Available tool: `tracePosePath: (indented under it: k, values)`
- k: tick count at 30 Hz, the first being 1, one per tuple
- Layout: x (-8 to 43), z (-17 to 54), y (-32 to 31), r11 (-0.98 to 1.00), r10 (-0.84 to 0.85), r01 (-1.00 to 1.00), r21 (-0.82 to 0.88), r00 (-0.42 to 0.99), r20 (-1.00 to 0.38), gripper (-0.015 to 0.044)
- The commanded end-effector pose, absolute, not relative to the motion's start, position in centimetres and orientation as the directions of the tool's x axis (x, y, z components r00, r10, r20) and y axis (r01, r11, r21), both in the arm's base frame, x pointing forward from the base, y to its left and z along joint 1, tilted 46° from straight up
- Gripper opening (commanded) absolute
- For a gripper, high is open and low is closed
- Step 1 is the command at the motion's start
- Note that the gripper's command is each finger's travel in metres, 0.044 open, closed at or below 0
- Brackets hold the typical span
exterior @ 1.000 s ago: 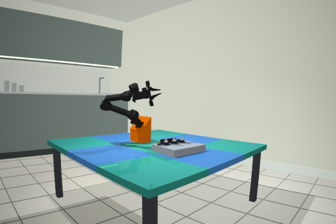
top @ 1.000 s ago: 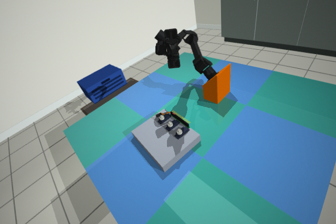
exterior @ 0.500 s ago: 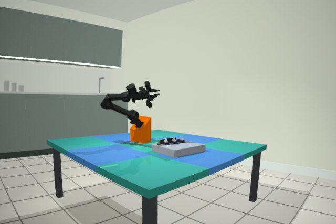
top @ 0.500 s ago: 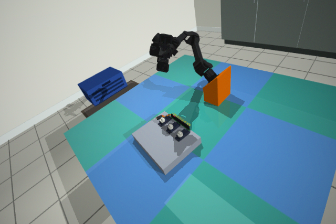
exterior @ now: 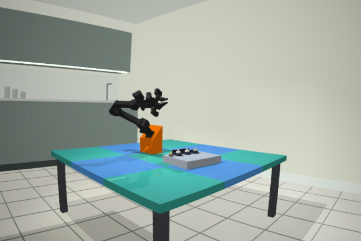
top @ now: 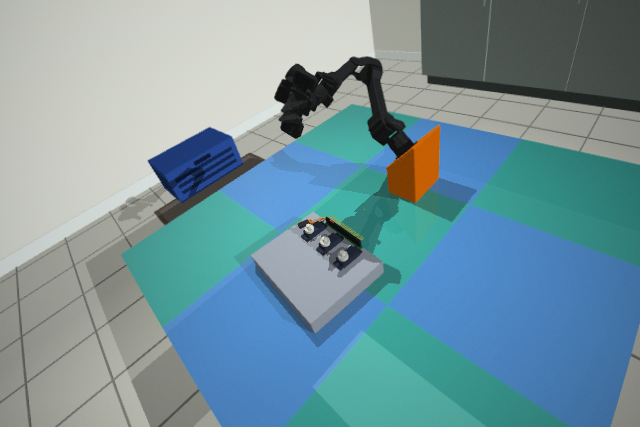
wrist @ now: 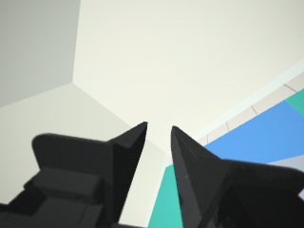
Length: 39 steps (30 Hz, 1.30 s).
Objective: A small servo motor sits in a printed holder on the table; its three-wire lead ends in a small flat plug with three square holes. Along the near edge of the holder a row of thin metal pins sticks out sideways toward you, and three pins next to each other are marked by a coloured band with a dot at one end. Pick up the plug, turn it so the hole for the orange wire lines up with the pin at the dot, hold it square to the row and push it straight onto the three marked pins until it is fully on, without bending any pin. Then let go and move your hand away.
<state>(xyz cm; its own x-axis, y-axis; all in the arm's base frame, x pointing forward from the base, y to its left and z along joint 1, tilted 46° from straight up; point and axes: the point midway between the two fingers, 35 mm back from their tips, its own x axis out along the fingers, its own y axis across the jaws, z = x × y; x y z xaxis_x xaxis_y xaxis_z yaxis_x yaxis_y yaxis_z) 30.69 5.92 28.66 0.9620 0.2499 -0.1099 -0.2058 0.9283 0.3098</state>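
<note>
My gripper (exterior: 167,100) (wrist: 159,127) is high above the table, its fingers a little apart with nothing between them. The grey holder (top: 310,282) (exterior: 203,158) lies flat on the table, well below the gripper. Several dark parts stand in it, three with white tops; one such top (top: 324,241) (exterior: 186,151) is in the middle. A black strip with a row of yellowish pins (top: 347,228) runs along the holder edge nearest the arm base. A short orange wire (top: 316,220) (exterior: 170,154) shows at one end of that row. The plug, coloured band and dot are too small to make out.
The arm rises from an orange block (top: 427,164) (exterior: 156,142) on the blue and green table (top: 558,236) (exterior: 157,194). A blue box (top: 199,166) stands beyond the table edge. Grey cabinets (top: 537,29) (exterior: 70,133) stand along a wall.
</note>
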Motion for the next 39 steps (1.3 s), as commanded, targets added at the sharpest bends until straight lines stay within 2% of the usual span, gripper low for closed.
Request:
tracePosePath:
  k: [1,16,27,39]
  values:
    - [31.1,29.6,4.6,0.956,0.193,-0.171,0.236,0.979,-0.07,0.0115]
    - [31.7,32.4,-0.1,1.0,-0.008,0.008,0.005,0.999,0.043,0.0115]
    - [35.4,27.5,-2.7,0.983,-0.162,0.177,0.042,0.956,-0.243,0.0115]
    - [37.6,20.9,-5.9,0.919,-0.35,0.392,-0.044,0.759,-0.549,0.0115]
